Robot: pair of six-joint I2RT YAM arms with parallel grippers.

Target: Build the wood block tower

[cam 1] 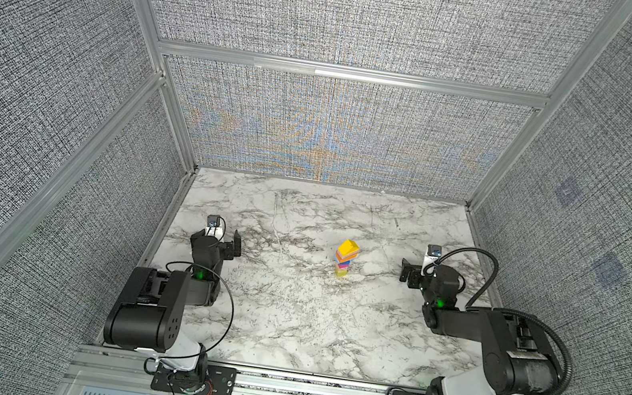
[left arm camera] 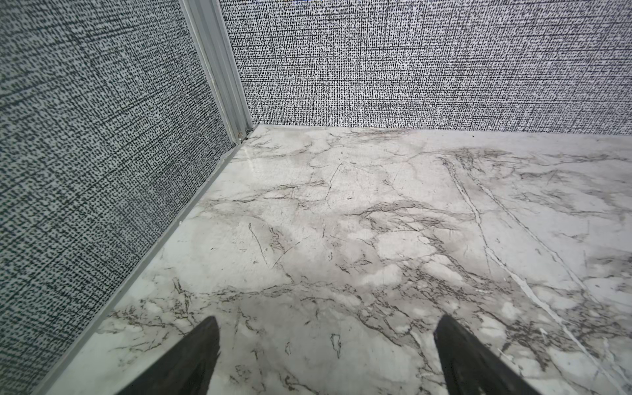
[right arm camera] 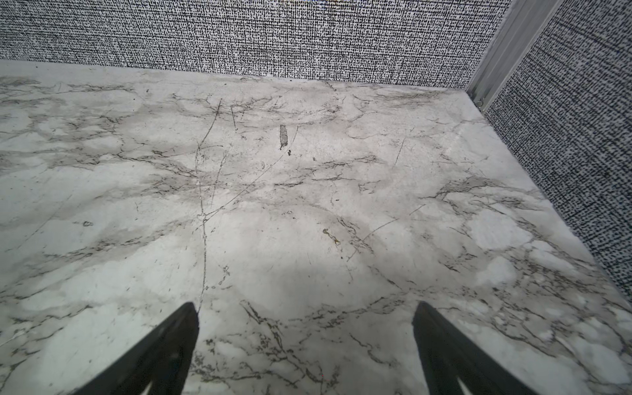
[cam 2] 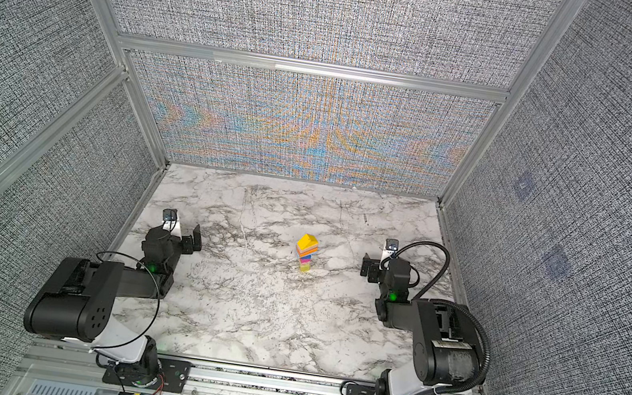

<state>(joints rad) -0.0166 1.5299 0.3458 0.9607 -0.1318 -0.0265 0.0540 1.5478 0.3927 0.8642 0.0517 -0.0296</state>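
Top views: the tower (cam 1: 346,258) stands upright mid-surface, a narrow column of painted wood blocks. Yellow-green base, then magenta, blue and orange layers, with the yellow wedge (cam 1: 349,247) as cap. The surface (cam 1: 290,308) is glossy, marble-veined and scuffed. My left gripper (left arm camera: 326,321) and right gripper (right arm camera: 306,307) both gape wide and empty, well apart from the tower on either side.

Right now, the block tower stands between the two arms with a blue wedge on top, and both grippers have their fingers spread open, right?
Not quite: the wedge capping the tower is yellow, not blue, as both top views show. The rest holds: it stands between the arms, and the left gripper and right gripper have fingers spread open.
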